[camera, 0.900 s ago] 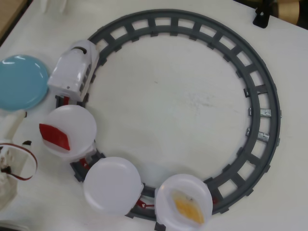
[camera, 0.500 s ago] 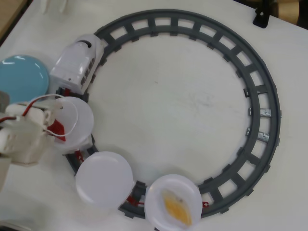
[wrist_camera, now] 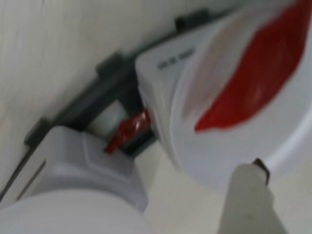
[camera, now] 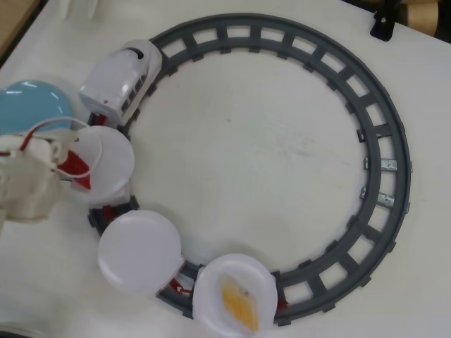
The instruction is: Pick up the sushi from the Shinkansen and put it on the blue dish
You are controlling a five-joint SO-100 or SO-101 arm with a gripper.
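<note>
Pale bench (camera: pixel 239 155) filling the overhead frame, grey ring track (camera: pixel 394 141) across centre and right, Shinkansen (camera: pixel 121 81) at upper left pulling plate-topped cars, blue dish (camera: pixel 28 105) at left edge, white arm at left over the first white plate (camera: pixel 116 158), red sushi (camera: pixel 74 167) lying there, jaws' state cannot tell.

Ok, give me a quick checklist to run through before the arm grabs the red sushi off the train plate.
1. Red sushi on the first white plate: ok.
2. Gripper over that plate: ok.
3. Jaws open around the sushi: cannot tell.
4. Shinkansen seated on the grey track: ok.
5. Blue dish free to receive it: ok on the visible part.
</note>
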